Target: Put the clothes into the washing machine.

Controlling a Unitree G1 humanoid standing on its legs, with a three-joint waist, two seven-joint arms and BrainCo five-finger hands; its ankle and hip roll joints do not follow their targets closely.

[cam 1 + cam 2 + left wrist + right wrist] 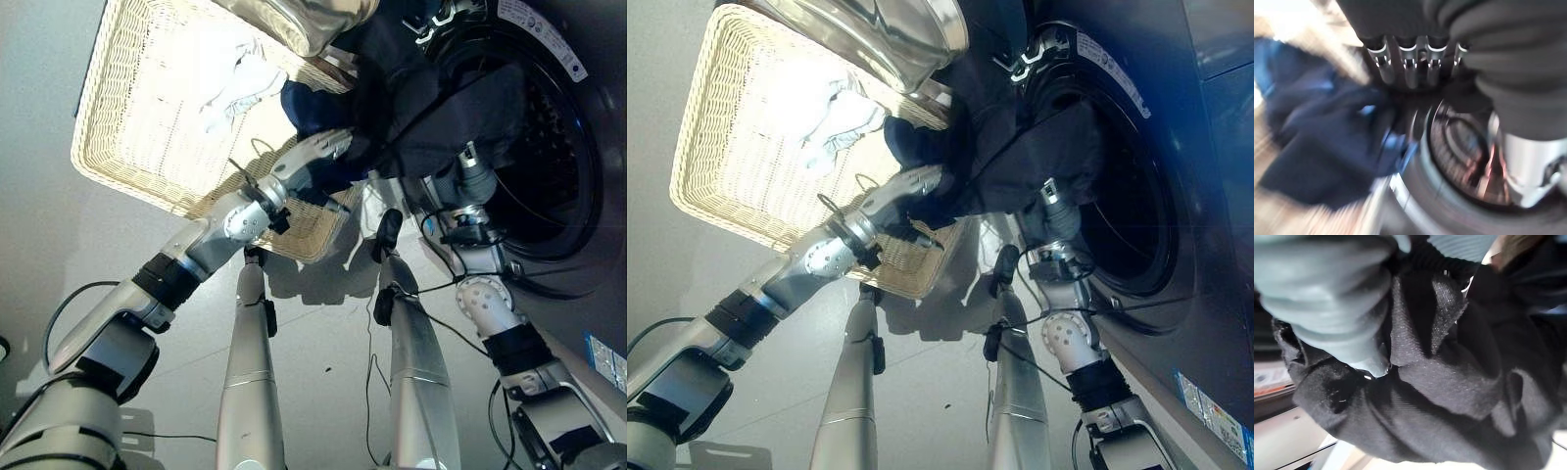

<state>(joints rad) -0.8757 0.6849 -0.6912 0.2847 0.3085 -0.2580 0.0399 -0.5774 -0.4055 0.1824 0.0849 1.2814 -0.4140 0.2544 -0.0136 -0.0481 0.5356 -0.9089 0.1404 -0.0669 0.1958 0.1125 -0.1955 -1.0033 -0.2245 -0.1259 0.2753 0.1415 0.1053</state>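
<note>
Garment: black cloth point(446, 117), draped across the mouth of the washer point(573, 186) and bunched at the right hand; partly inside the drum opening, partly hanging outside.
Blue cloth: dark blue piece point(309, 103) at the basket's corner nearest the washer, beside the black cloth.
White cloth: lying in the basket point(127, 147), apart from the dark pieces.
Basket: pale wicker, on the floor point(323, 323) beside the washer.
Left robot hand point(1410, 68): fingers reaching straight into the dark cloth, tips buried; grip cannot be told.
Right robot hand: covered by black cloth at the drum mouth; closed on the cloth.
Door: washer door point(887, 34) open, above the basket.
</note>
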